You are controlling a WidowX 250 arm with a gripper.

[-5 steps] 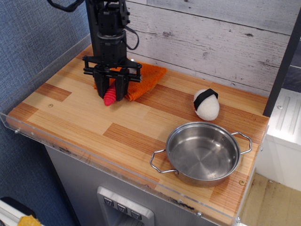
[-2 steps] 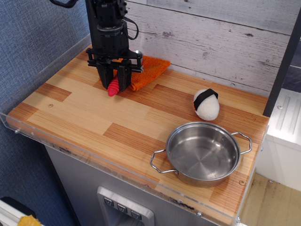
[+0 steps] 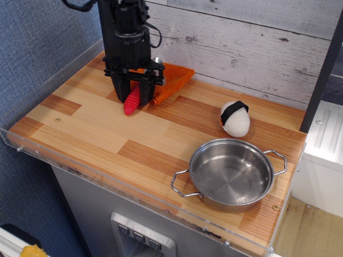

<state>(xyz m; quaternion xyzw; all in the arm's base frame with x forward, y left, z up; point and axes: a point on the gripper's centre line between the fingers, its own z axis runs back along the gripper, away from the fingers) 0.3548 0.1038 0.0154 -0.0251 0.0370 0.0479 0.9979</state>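
My black gripper [image 3: 133,99] stands at the back left of the wooden counter [image 3: 96,128], pointing straight down. Its fingers [image 3: 146,94] are on either side of a red ribbed toy [image 3: 131,103], which sticks out below them with its tip at or just above the wood. Right behind the gripper, an orange cloth [image 3: 172,79] lies against the back wall, partly hidden by the arm.
A white rice-ball toy with a black band [image 3: 235,119] sits to the right of middle. A steel pot with two handles [image 3: 231,174] stands at the front right. A clear acrylic rim [image 3: 48,155] runs along the counter's left and front edges.
The fingers have opened somewhat around the red toy. The gripper shifted slightly back and right, and the toy now lies slanted.
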